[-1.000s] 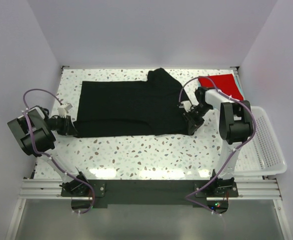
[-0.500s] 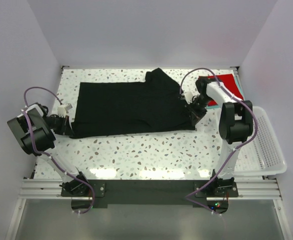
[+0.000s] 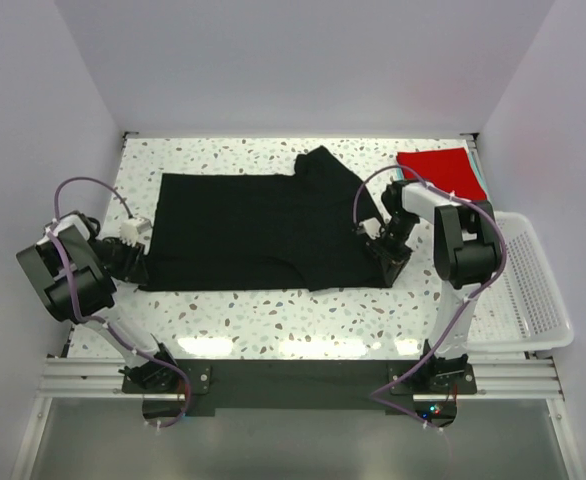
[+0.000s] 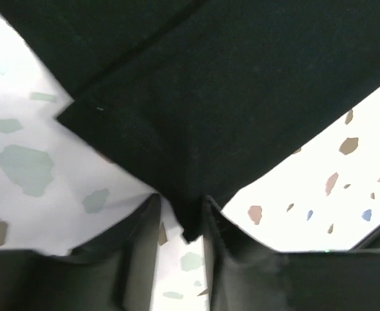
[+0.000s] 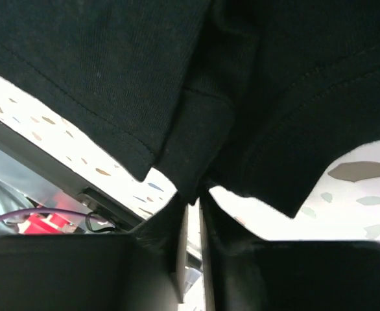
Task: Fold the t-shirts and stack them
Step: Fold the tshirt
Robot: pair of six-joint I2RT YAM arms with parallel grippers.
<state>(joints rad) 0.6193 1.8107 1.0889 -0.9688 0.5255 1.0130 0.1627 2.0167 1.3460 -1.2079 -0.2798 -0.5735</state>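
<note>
Pinched nearly shut, the right gripper (image 5: 191,204) bites a folded edge of the black short-sleeved cloth t-shirt (image 3: 253,225). The left gripper (image 4: 182,210) has its jaws slightly spread, and the shirt's corner dips between them. My wrist cameras give mostly cloth and the white speckled table (image 3: 273,305). The overhead view alone shows the shirt lying flat mid-table, its long axis running left to right, one sleeve poking toward the far edge. I can't tell collar from hem. At far right lies the bright red folded t-shirt (image 3: 435,165), with a teal cloth sliver (image 3: 481,180) mostly hidden at its right edge.
</note>
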